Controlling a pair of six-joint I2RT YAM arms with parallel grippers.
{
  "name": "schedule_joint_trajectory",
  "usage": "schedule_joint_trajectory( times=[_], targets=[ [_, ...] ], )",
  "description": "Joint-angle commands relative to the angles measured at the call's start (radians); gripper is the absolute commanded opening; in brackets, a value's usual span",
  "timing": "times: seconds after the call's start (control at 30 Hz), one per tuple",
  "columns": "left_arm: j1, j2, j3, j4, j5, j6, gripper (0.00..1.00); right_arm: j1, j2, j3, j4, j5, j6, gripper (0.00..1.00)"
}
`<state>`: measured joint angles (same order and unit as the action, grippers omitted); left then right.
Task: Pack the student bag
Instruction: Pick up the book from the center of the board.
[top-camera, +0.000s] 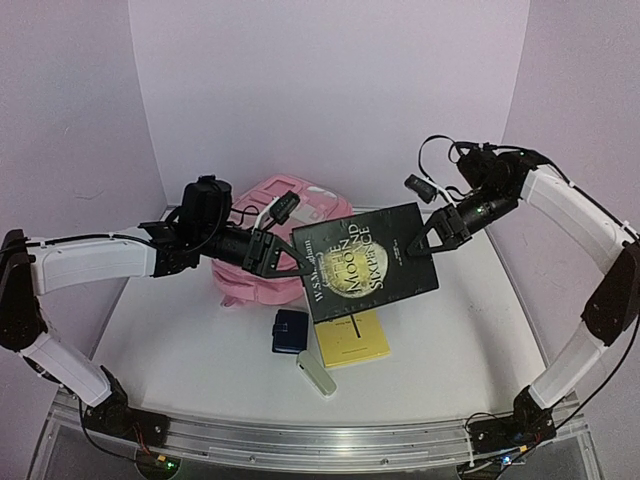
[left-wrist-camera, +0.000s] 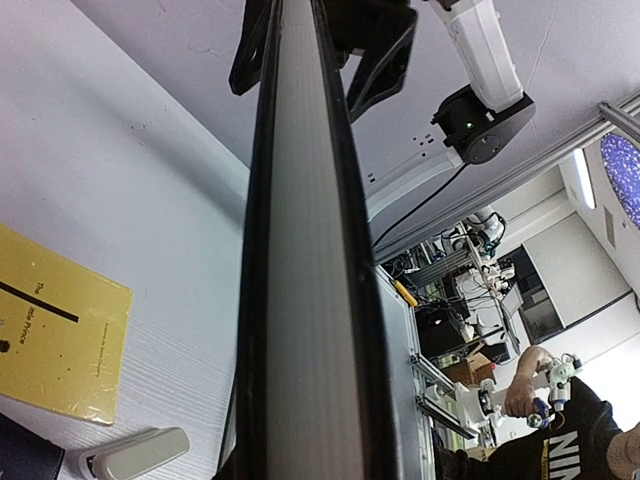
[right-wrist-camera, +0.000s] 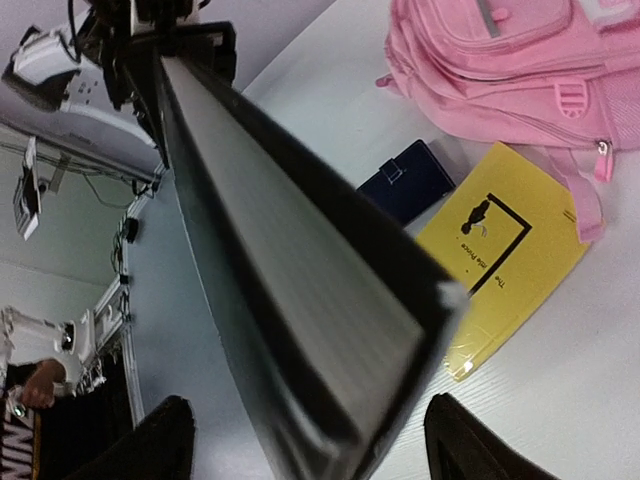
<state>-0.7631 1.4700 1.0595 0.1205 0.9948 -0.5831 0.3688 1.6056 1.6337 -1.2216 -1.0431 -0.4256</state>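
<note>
**A:** Left gripper (top-camera: 290, 262), top view: closed on the nine o'clock edge of the black book (top-camera: 365, 260), holding it clear of the table (top-camera: 480, 340) with the cover facing up.

**B:** And the right gripper (top-camera: 428, 240)?

**A:** It sits at the book's three o'clock edge. In its own wrist view the fingers straddle the page block with a gap on either side, so the jaws are parted and not clamped.

**B:** Why two arms on one book?

**A:** Probably for control. The book is broad and is held only by its edge, so it would sag or twist. A second grip at the opposite edge would keep it level and let it be turned to suit the bag's mouth.

**B:** Where is the bag (top-camera: 262, 205)?

**A:** On the table at ten o'clock from the book, partly hidden behind the left gripper and the book itself. Whether a pocket is unzipped cannot be told.

**B:** What else waits?

**A:** A yellow book (top-camera: 355, 340) lies flat at six o'clock, under the raised one. A dark blue pouch (top-camera: 289, 330) is just beside it at nine o'clock, and a pale grey case (top-camera: 318, 375) is nearest the arms. None of them is packed yet, so the task looks to be at an early stage.
</note>
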Motion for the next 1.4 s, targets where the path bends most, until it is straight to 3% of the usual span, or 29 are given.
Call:
schedule_joint_trajectory(
  times=[0.0,0.1,0.17,0.23,0.43,0.57,0.7,0.83,0.9,0.93,0.97,1.03,1.1,1.2,1.37],
  targets=[
    [-0.001,-0.044,0.028,0.213,0.014,-0.046,0.00,0.037,0.028,0.035,-0.012,-0.059,0.010,0.41],
    [0.000,-0.036,0.011,0.252,-0.037,-0.087,0.00,0.042,0.046,0.056,-0.007,-0.082,0.036,0.11],
    [0.002,-0.037,-0.022,0.314,-0.100,-0.140,0.02,0.043,0.056,0.069,-0.001,-0.091,0.058,0.00],
    [0.004,-0.036,-0.057,0.387,-0.165,-0.205,0.06,0.042,0.063,0.079,0.014,-0.100,0.091,0.00],
    [0.006,0.012,-0.137,0.670,-0.187,-0.368,0.41,0.042,0.073,0.069,0.092,-0.136,0.171,0.00],
    [0.005,0.061,-0.147,0.804,-0.143,-0.443,0.50,0.042,0.083,0.070,0.147,-0.169,0.226,0.00],
    [0.005,0.071,-0.150,0.844,-0.124,-0.454,0.43,0.041,0.091,0.080,0.178,-0.182,0.252,0.00],
    [0.006,0.061,-0.156,0.863,-0.113,-0.455,0.16,0.041,0.104,0.088,0.205,-0.181,0.271,0.00],
    [0.007,0.046,-0.168,0.858,-0.134,-0.451,0.03,0.042,0.117,0.102,0.219,-0.156,0.282,0.04],
    [0.011,0.034,-0.178,0.844,-0.155,-0.448,0.01,0.041,0.128,0.113,0.227,-0.128,0.290,0.12],
    [0.018,0.020,-0.187,0.817,-0.184,-0.444,0.00,0.041,0.139,0.134,0.234,-0.094,0.295,0.22],
    [0.037,-0.019,-0.210,0.752,-0.264,-0.434,0.00,0.041,0.162,0.172,0.256,-0.010,0.309,0.54],
    [0.063,-0.082,-0.244,0.667,-0.382,-0.426,0.00,0.041,0.196,0.225,0.285,0.110,0.332,0.67],
    [0.106,-0.195,-0.283,0.530,-0.578,-0.421,0.00,0.042,0.261,0.312,0.305,0.243,0.334,0.78],
    [0.141,-0.393,-0.318,0.272,-0.903,-0.403,0.00,0.071,0.383,0.454,0.378,0.440,0.346,0.75]
  ],
)
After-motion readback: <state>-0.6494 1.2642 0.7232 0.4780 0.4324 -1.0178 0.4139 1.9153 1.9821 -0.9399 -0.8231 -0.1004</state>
